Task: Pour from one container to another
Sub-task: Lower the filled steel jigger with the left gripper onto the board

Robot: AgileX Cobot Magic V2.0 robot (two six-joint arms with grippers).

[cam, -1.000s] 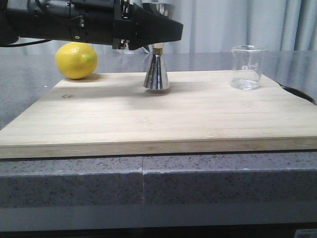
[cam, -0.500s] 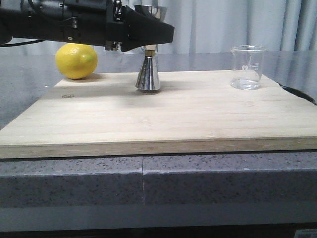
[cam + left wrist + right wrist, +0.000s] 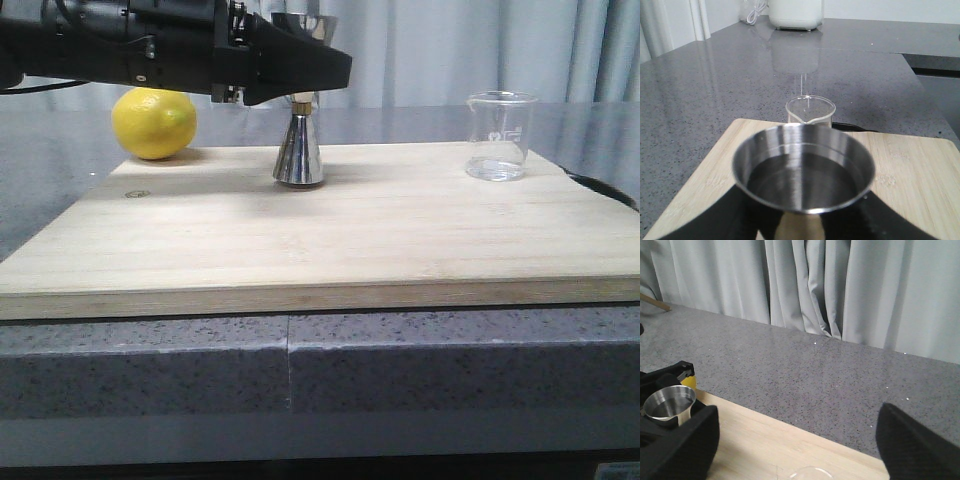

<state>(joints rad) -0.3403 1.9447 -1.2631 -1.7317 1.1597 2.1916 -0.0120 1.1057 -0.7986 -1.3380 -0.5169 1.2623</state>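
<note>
The steel hourglass jigger (image 3: 298, 155) stands upright toward the back of the wooden board (image 3: 330, 240), its base down at the board's surface. My left gripper (image 3: 300, 97) is shut on the jigger's narrow waist, reaching in from the left. In the left wrist view, liquid fills the jigger's top cup (image 3: 805, 170), and the clear glass beaker (image 3: 810, 111) stands beyond it. The beaker (image 3: 497, 135) is upright at the board's back right corner. My right gripper (image 3: 799, 445) is open, its fingers (image 3: 685, 440) wide apart above the beaker's rim (image 3: 807, 473), touching nothing.
A yellow lemon (image 3: 154, 122) lies at the board's back left corner, just behind my left arm. The board rests on a grey speckled counter (image 3: 300, 365). Curtains hang behind. A white appliance (image 3: 795, 12) stands far off on the counter.
My left gripper has shifted the jigger a little to the left along the board; now it holds still. The beaker has not moved.
</note>
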